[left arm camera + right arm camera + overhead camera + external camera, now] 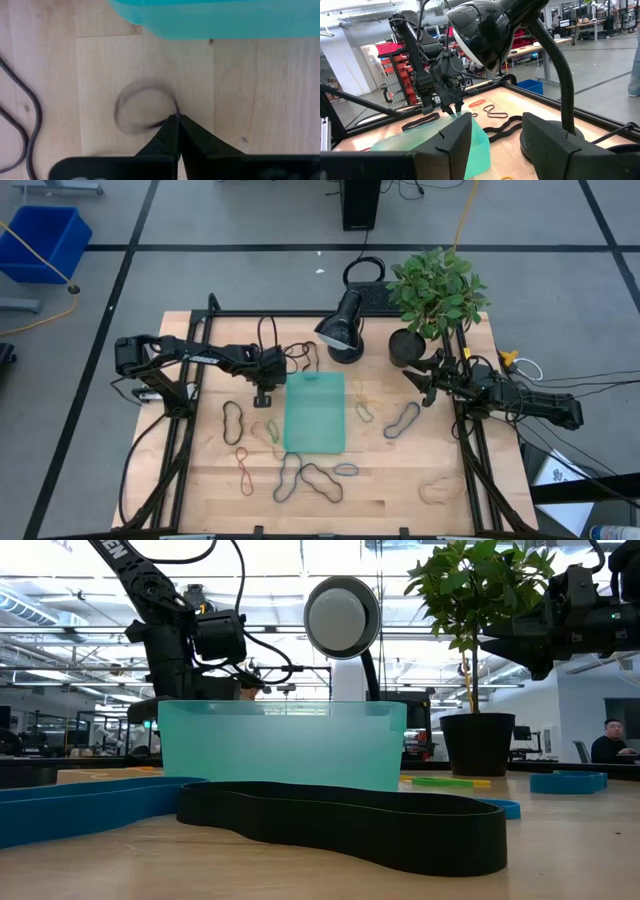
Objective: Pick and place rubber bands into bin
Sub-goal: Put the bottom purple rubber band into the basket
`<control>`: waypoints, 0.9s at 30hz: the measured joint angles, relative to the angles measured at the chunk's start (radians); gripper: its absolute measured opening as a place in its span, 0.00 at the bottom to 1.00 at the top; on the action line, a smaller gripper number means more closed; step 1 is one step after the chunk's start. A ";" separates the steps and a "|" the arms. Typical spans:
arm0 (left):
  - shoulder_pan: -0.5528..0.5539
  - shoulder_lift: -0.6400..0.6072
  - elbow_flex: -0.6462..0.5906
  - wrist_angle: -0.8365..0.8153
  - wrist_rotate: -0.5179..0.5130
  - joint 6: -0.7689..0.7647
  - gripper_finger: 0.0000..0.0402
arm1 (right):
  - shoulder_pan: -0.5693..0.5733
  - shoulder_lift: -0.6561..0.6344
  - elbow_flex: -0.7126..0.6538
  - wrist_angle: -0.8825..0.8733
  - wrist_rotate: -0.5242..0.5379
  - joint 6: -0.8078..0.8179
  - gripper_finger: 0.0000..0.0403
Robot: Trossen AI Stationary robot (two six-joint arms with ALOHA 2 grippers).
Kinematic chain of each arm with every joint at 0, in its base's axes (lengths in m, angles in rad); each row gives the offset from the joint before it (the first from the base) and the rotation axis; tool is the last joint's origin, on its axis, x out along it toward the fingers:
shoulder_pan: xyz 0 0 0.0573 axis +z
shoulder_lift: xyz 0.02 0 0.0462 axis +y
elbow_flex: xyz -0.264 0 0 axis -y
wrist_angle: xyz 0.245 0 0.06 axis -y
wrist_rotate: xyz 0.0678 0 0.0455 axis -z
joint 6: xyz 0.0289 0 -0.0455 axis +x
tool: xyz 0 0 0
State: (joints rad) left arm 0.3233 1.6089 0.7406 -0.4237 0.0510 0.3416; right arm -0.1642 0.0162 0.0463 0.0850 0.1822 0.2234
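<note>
The teal bin (315,412) lies at the table's middle. Several rubber bands lie flat on the wood around it, among them a black one (233,422) to its left and a blue one (402,420) to its right. My left gripper (263,394) is just off the bin's far left corner, pointing down and shut on a thin black rubber band (142,107). It also shows in the right wrist view (454,108), above the bin's rim. My right gripper (425,386) waits open and empty by the plant pot. My left gripper pinches the thin black band at one spot on its loop (169,120) between its two fingertips, coming from above and pointing down. The rest of the loop hangs open and blurred below the tips over bare wood, beside the bin's edge (210,27).
A black desk lamp (342,330) and a potted plant (435,295) stand at the far side behind the bin. Dark bands (22,125) lie on the table beyond my left gripper. More bands lie toward the near edge (320,480). A blue tub (45,240) stands on the floor.
</note>
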 joint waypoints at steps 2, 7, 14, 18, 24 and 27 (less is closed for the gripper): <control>0.000 0.000 0.000 0.001 -0.001 0.006 0.03 | 0.000 0.000 0.000 0.000 0.000 0.000 0.42; 0.001 0.000 0.000 0.001 -0.006 0.019 0.02 | 0.000 0.000 0.000 0.000 0.000 0.000 0.42; 0.001 0.000 0.001 0.003 -0.020 0.047 0.02 | 0.000 0.000 0.000 0.000 0.000 0.000 0.42; 0.000 -0.005 0.001 0.002 -0.021 0.046 0.01 | 0.000 0.000 0.000 0.000 0.000 0.000 0.42; 0.003 -0.072 -0.006 -0.039 -0.060 0.045 0.01 | 0.000 0.000 0.000 0.000 0.000 0.000 0.42; 0.004 -0.124 -0.002 -0.047 -0.064 0.038 0.01 | 0.000 0.000 0.000 0.000 0.000 0.000 0.42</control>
State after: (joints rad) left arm 0.3276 1.4844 0.7387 -0.4708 -0.0125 0.3796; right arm -0.1642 0.0162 0.0463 0.0850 0.1825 0.2234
